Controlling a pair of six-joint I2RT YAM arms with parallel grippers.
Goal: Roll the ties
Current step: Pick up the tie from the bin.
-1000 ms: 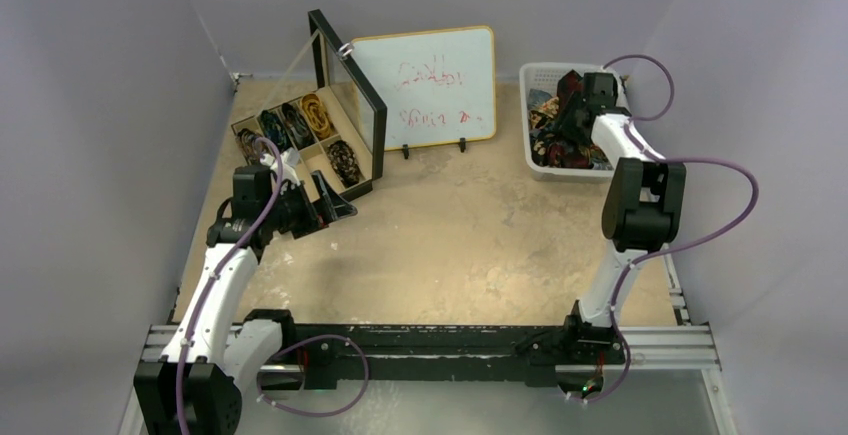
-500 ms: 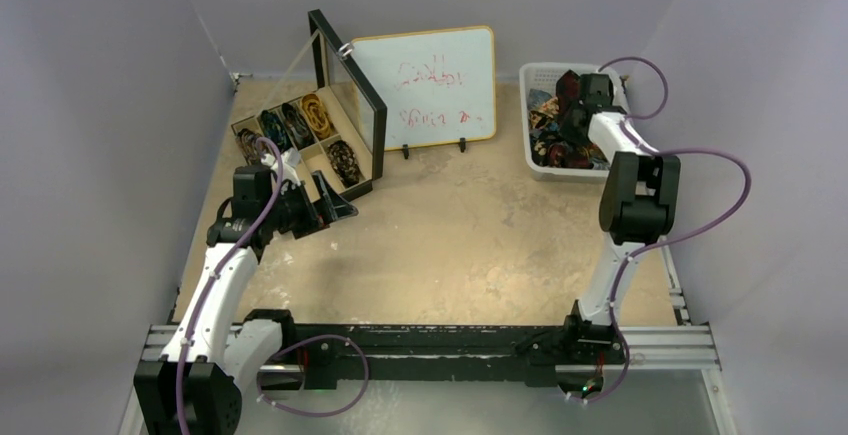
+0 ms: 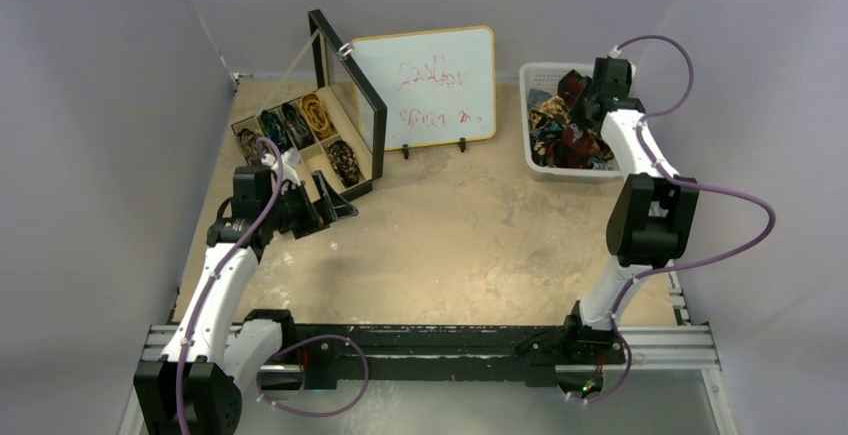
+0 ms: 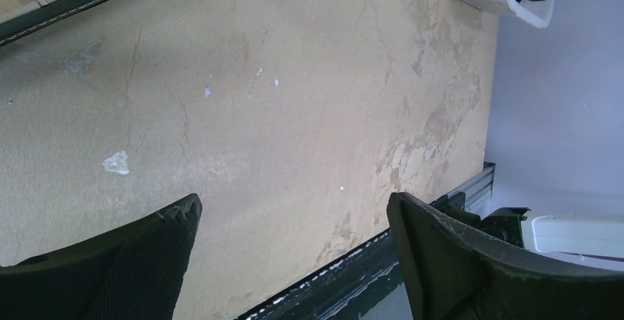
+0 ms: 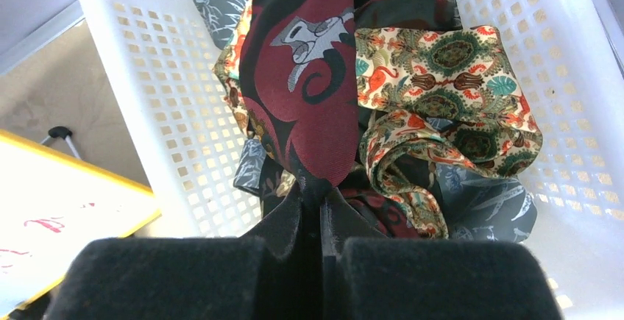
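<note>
Right hand (image 5: 321, 213) clamped on pointed end of maroon tie (image 5: 305, 77); other ties (image 5: 441, 77) heaped in basket (image 5: 147, 84). Left hand (image 4: 294, 250) wide apart over tabletop (image 4: 294, 77). Fabric judged light, limp, likely slick. End grip suits pulling free; may snag neighbours.

Pale lilac walls (image 3: 100, 105) close in the bench (image 3: 450, 245) on three sides. Its tan top is scuffed and blotched with paler worn patches. An aluminium rail (image 3: 680, 340) runs along the near edge. Light is soft and even, shadows faint
</note>
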